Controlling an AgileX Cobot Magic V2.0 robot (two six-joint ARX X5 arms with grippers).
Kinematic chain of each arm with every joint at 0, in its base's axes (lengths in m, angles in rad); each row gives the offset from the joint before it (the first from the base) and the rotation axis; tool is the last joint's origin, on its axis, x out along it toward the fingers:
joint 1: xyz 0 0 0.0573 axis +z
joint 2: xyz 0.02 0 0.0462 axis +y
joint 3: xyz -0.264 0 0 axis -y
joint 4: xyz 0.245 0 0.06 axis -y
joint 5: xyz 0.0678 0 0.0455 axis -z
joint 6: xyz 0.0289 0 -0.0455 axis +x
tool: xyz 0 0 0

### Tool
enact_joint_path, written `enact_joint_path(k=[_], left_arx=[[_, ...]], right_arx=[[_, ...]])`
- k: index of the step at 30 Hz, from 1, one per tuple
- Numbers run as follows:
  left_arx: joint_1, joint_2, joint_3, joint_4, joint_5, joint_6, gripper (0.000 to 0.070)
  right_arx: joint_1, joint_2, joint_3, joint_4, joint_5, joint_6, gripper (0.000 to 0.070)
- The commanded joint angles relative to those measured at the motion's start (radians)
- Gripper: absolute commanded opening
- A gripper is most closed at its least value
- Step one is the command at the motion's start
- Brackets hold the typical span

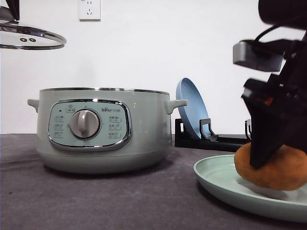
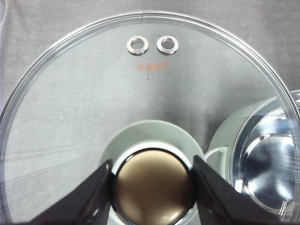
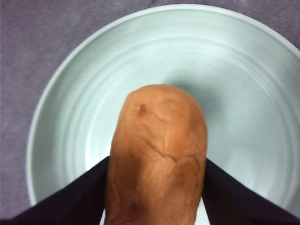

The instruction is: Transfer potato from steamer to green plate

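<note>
potato (image 3: 157,157) on green plate (image 1: 216,179), clamped by right gripper (image 3: 154,187), far side cut off. left gripper (image 2: 152,187) clamping lid knob (image 2: 153,187), raised beside steamer (image 1: 100,129); steamer inside hidden.

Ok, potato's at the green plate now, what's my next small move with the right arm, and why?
Probably open the right gripper and let go. The potato looks to be resting on the green plate in the front view, and the right wrist view shows it over the plate's middle with the jaws closed on its sides. The left gripper holds the lid by its knob beside the steamer.
</note>
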State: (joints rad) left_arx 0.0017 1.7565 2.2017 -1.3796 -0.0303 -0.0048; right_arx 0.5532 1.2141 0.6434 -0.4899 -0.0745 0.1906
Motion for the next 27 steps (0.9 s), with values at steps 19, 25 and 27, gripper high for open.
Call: enact_joint_path(k=[19,25,27], left_arx=[[-0.002,-0.013,0.031,0.037,-0.002,0.012,0.0015],[-0.002,-0.013,0.031,0.036,0.002,0.012,0.0015],[-0.002,-0.013,0.031,0.036,0.002,0.012,0.0015]], right_arx=[[-0.027,0.033,0.029,0.003,0.024,0.012,0.0561],[-0.026,-0.107,0.155,-0.143,0.023,0.012,0.0561],[-0.026,-0.17,0.228,-0.233,0.012,0.012,0.0561]])
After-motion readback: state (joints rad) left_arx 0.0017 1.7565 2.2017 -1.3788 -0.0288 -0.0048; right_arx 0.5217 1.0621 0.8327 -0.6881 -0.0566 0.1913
